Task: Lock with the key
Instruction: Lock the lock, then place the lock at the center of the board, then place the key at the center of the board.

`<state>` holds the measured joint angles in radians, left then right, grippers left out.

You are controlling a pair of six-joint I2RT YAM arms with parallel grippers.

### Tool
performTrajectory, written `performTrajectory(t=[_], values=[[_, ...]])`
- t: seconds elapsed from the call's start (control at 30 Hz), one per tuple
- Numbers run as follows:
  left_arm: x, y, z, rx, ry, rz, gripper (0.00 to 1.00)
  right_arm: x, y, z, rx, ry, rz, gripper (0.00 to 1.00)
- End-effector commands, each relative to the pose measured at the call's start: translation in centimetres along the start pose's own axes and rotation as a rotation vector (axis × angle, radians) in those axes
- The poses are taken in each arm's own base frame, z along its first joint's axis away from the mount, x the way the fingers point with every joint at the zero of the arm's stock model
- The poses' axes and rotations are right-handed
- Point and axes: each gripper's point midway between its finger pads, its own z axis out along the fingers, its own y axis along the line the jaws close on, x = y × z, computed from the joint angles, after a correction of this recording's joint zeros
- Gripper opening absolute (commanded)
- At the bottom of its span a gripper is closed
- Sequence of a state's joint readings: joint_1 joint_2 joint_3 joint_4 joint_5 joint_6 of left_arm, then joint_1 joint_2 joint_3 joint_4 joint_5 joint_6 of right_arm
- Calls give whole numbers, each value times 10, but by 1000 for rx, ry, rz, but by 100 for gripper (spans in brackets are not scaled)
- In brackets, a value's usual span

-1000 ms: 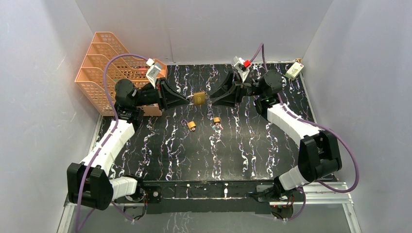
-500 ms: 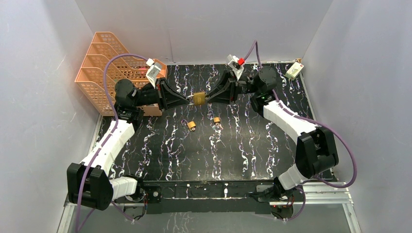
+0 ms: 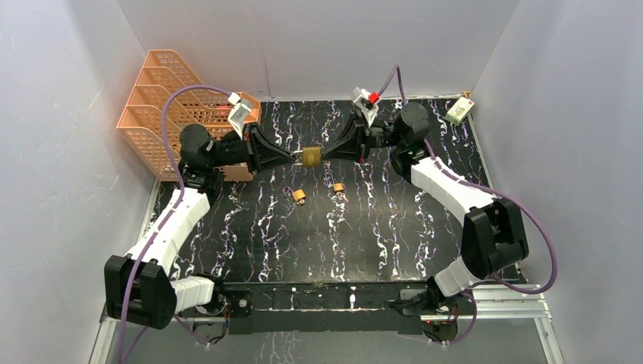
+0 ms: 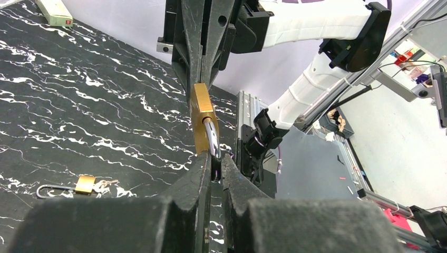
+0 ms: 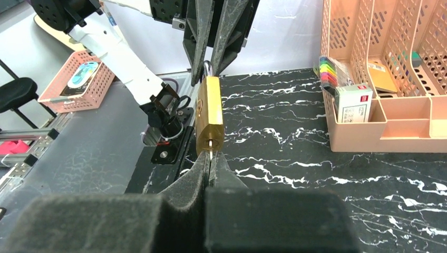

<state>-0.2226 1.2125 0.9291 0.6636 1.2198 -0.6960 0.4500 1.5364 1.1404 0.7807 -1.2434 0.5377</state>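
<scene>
A brass padlock (image 3: 310, 155) hangs in the air over the back of the black marble table (image 3: 379, 227), held between both arms. My left gripper (image 3: 297, 155) is shut on its silver shackle (image 4: 212, 138); in the left wrist view the fingertips (image 4: 204, 167) pinch the shackle just below the brass body (image 4: 201, 118). My right gripper (image 3: 324, 154) is shut on the key (image 5: 210, 149), a thin sliver sticking out of the padlock's (image 5: 209, 113) bottom face. The two grippers face each other tip to tip.
Two small brass padlocks (image 3: 299, 196) (image 3: 338, 188) lie on the table in front of the held one. An orange desk organiser (image 3: 163, 106) stands at the back left, and a small pale green-and-white box lies at the back right.
My right gripper has moved left up to the padlock and closed on the key. The left gripper and the padlock have stayed in place.
</scene>
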Motion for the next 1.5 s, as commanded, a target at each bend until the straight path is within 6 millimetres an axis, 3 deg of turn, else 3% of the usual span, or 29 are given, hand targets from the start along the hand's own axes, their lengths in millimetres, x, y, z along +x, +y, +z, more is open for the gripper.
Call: performTrajectory(t=[0.0, 0.23, 0.4, 0.5, 0.7, 0.97, 1.2, 1.47], values=[[-20, -24, -5, 12, -26, 131, 0, -12, 0, -24, 68, -28, -81, 0], [-30, -27, -23, -29, -35, 171, 0, 7, -20, -101, 274, -87, -3, 0], [-27, -20, -25, -57, -35, 153, 0, 11, -34, -110, 388, -115, 40, 0], [-25, -10, -26, -103, -32, 136, 0, 15, -53, -119, 519, -108, 80, 0], [-35, 29, -33, -330, -66, 103, 0, 23, -85, -146, 822, -107, 128, 0], [-39, 60, -38, -527, -112, 96, 0, 30, -100, -167, 1061, -92, 139, 0], [-20, 95, -11, -727, -12, 115, 0, 40, -109, -182, 1204, -49, 154, 0], [-23, 131, 14, -886, 14, 95, 0, 46, -114, -216, 1419, -68, 197, 0]])
